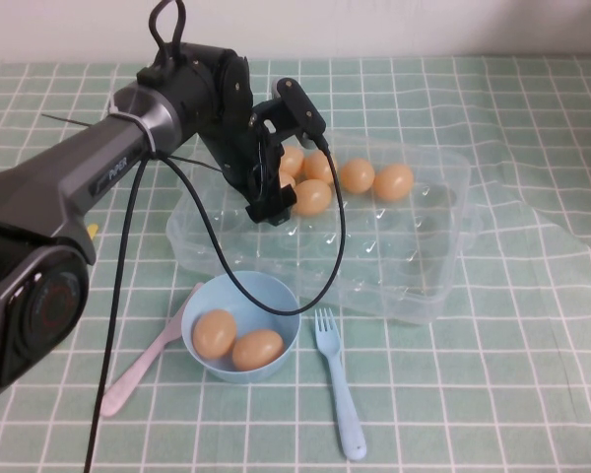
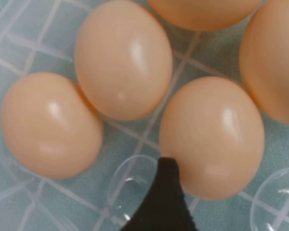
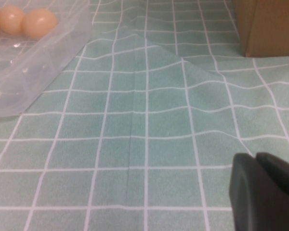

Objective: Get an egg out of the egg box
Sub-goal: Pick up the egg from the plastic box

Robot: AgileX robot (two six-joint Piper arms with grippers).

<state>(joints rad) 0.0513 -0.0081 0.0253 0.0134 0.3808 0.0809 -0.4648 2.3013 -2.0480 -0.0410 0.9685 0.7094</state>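
Right now the left gripper (image 1: 273, 204) is down inside the egg box (image 1: 443, 258), at the cluster of eggs in its far-left corner, jaws spread wide with nothing pinched; in the left wrist view 1 black fingertip (image 2: 164, 202) sits against the lower edge of the egg (image 2: 212, 137) it seems to target. Risks: the eggs are packed close, some touching, so the other finger may land on a neighbour (image 2: 123, 57) and shove or crack it; closing too hard could break the shell, too soft and the smooth egg slips on the lift; the light clear box could also shift if the finger drags on it. The arm's cable (image 1: 276, 296) hangs over the blue bowl (image 1: 281, 355), which already holds 2 eggs, and could snag. The right gripper (image 3: 265, 192) is parked well off over the green checked tablecloth (image 3: 149, 110) near a cardboard box (image 3: 269, 24); its jaws look pressed together. Writing: faint lettering on the left arm's grey link, not readable; no other labels seen.
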